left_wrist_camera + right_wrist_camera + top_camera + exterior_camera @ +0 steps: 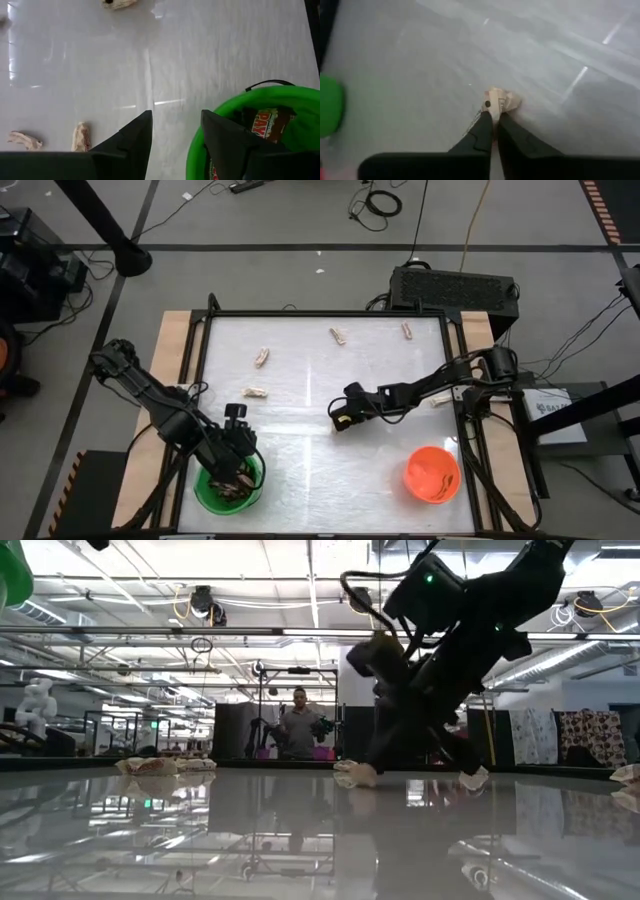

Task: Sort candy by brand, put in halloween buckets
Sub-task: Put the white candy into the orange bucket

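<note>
My right gripper (495, 119) is near the table's middle (340, 418), shut on a pale tan candy (501, 100). My left gripper (175, 131) is open and hovers over the far rim of the green bucket (228, 485) at the near left. That bucket (280, 97) holds dark reddish-brown candies (265, 124). The orange bucket (432, 475) stands at the near right. More pale candies lie on the table: (256, 392), (262, 357), (338, 335), (407, 330). My right gripper pinches the pale candy between its two fingertips (482, 131), holding the end of the wrapper (492, 104). The fingers slant down from the table's right. In the low view the candy (356, 776) sits at table-top height; whether it is lifted clear does not show.
Another pale candy (474, 780) lies just on the near side of my right arm. Two more (80, 136), (20, 140) lie beside the left gripper. A raised dark frame (205, 330) edges the white table. A person (298, 730) stands far behind it.
</note>
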Controlling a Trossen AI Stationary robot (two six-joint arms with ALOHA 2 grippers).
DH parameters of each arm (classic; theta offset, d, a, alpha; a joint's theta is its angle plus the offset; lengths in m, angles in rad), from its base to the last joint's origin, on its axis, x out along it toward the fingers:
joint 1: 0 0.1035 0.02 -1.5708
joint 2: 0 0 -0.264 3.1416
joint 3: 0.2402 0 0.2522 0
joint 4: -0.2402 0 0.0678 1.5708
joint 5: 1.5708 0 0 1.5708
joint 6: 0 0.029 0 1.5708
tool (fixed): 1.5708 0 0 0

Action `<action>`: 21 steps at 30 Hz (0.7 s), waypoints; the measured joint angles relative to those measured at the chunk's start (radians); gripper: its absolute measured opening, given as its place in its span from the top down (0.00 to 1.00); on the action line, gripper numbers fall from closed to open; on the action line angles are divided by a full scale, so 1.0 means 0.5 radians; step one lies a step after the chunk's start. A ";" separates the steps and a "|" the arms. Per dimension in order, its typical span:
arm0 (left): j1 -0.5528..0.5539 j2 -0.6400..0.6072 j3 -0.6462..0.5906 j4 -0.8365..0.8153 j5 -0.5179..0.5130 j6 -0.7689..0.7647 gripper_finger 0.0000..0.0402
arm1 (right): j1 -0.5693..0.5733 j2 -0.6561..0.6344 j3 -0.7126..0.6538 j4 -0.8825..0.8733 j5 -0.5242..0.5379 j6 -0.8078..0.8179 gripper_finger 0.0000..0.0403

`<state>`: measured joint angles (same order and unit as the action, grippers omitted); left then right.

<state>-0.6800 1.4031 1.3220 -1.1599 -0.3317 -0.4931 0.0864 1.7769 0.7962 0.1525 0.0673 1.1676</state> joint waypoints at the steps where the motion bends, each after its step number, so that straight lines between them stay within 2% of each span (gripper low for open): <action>1: 0.000 0.000 0.000 0.001 -0.019 0.000 0.56 | -0.001 -0.018 -0.001 0.016 -0.010 -0.020 0.97; 5: 0.000 0.000 0.000 0.001 -0.148 0.002 0.56 | -0.033 -0.125 0.032 0.001 -0.163 -0.063 0.98; 10: 0.048 -0.021 0.000 0.044 -0.298 0.007 0.56 | -0.068 -0.310 0.183 -0.235 -0.550 -0.217 0.99; 14: 0.201 -0.113 0.000 0.206 -0.356 0.166 0.56 | -0.056 -0.445 0.470 -0.906 -0.766 -0.401 1.00; 18: 0.469 -0.254 0.000 0.390 -0.318 0.455 0.56 | -0.014 -0.489 0.949 -1.771 -0.776 -0.668 1.00; 21: 0.719 -0.378 -0.035 0.623 -0.260 0.628 0.56 | 0.053 -0.489 1.264 -2.233 -0.764 -0.877 1.00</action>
<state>-0.3203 1.2141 1.3044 -0.8486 -0.4616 -0.1789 0.1130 1.5322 1.4281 -0.9639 -0.3147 0.7288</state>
